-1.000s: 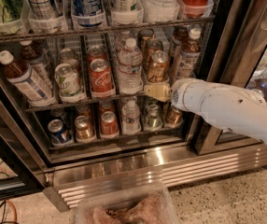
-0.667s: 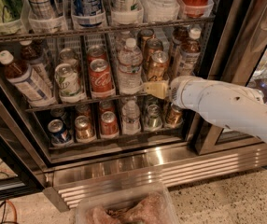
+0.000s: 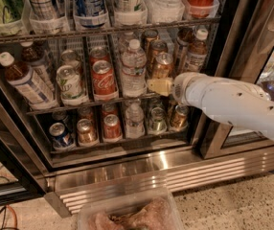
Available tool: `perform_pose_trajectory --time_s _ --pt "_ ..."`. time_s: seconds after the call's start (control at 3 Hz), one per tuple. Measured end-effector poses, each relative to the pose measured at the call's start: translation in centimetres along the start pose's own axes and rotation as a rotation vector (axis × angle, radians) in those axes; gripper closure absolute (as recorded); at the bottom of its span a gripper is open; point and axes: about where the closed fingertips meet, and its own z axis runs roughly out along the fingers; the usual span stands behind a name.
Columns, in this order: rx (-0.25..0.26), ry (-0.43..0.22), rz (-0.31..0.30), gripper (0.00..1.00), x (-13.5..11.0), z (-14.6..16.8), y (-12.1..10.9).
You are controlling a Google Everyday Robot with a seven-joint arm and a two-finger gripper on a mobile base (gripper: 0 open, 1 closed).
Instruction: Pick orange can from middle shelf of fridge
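The orange can (image 3: 162, 65) is being kept upright at the front edge of the middle shelf (image 3: 86, 103), towards the right. The gripper (image 3: 159, 86) is being held just below it; its state cannot be told.

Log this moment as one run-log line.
phase: reach | end effector: at middle shelf front edge, just below orange can | orange can: upright on shelf | contact: unclear

One gripper (image 3: 154, 86) is at the front edge of the middle shelf (image 3: 74, 104), in one fridge (image 3: 127, 171). That shelf holds three orange cans (image 3: 162, 64), two red cans (image 3: 103, 79), two green-and-white cans (image 3: 70, 84), two water bottles (image 3: 133, 70) and four brown bottles (image 3: 21, 78). The front row of the lower shelf (image 3: 98, 143) holds five cans (image 3: 111, 127) and one clear bottle (image 3: 134, 120).
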Motion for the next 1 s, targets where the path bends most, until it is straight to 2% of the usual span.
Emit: perform_pose_trajectory --time_s 0.33,0.67,1.0 --pt "-0.009 -0.031 0.005 0.29 -2.7 4.38 -0.57" --pt "-0.009 -0.033 0.009 0.3 -2.77 4.63 -0.66" --pt "-0.018 -0.05 0.01 0.49 -2.87 4.77 -0.46"
